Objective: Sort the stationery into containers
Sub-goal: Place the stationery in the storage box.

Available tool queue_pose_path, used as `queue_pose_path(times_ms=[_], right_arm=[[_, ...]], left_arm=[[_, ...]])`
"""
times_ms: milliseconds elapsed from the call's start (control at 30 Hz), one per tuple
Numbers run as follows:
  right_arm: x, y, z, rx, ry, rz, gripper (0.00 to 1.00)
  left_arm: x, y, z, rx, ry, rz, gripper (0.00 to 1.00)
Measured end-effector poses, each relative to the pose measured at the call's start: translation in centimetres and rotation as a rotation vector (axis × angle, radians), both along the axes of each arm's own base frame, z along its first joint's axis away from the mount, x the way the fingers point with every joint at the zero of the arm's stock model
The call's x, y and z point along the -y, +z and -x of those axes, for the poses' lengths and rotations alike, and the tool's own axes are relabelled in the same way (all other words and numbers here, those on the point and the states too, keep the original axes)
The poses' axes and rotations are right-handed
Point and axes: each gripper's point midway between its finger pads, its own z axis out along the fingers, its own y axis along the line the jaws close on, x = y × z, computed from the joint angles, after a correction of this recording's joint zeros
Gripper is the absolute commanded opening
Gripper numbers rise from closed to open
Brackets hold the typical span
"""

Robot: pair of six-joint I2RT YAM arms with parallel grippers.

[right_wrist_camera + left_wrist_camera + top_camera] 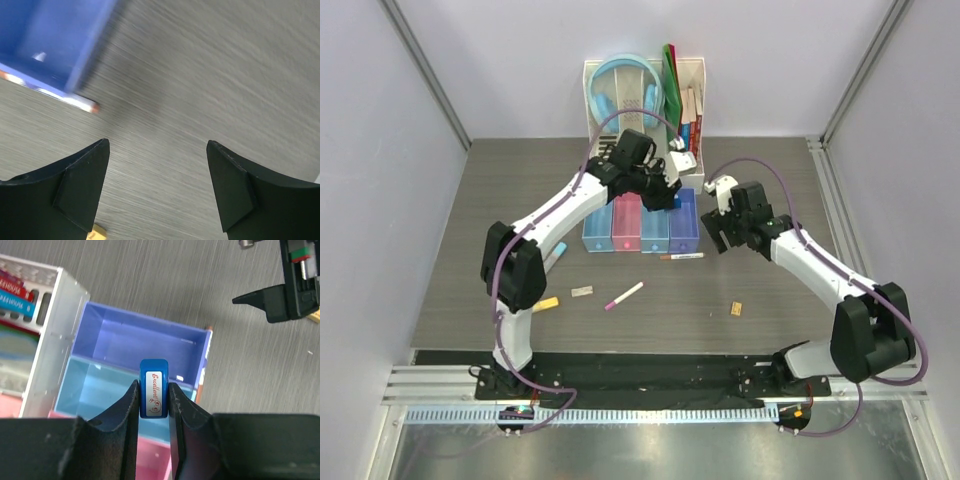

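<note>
A small blue block (pixel 153 371) with a white label is pinched in the left claw (pixel 153 388) at the centre of the left wrist view. It hangs above the edge where the light-blue bin (pixel 95 387) meets the purple bin (pixel 150 340). The right claw (pixel 157 150) is spread wide over bare counter (pixel 200 75), right of the bins. A pen (pixel 624 296) lies lower centre in the top view.

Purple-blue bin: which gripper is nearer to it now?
Left. The left gripper, shut on the blue block, hangs above the edge of the purple-blue bin; the right gripper, open, stands off to its right over the table.
</note>
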Motion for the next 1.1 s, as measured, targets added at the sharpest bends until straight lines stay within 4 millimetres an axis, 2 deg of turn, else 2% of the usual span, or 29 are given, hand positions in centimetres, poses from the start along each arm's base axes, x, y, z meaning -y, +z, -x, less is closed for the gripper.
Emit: queue_pose_path(times_ms=[100,200,333,433,533,767,1100], right_arm=[[2.5,-1.5,0.4,-0.034,-0.054,0.011,0.84],[4.9,-1.9,0.9,-0.044,-0.104,0.009,0.84],[7.1,-0.3,1.0,0.006,-0.154,-0.020,0.84],[8.1,1.0,0.9,0.045,-0.172,-0.051,0.84],[8.6,1.3,0.9,0.059,-0.181,-0.071,0.84],[8.7,0.7,1.3,0.041,-0.175,-0.102,0.84],[8.5,1.8,1.4,0.071,-0.166,-0.139,0.84]], left_arm=[[1.7,-0.9,-0.6,-0.005,-0.022,0.000,0.00],[2.7,-2.7,-1.0,-0.028,-0.033,-0.019,0.00],[3.1,-5.2,-1.6,-0.057,-0.036,-0.052,0.00],[3.3,-6.3,-2.2,-0.058,-0.041,-0.069,0.00],[3.7,-6.6,-2.8,-0.053,-0.044,-0.070,0.00],[4.5,-7.0,-3.7,-0.043,-0.046,-0.064,0.00],[4.5,-11.0,-3.7,-0.098,-0.050,-0.106,0.00]])
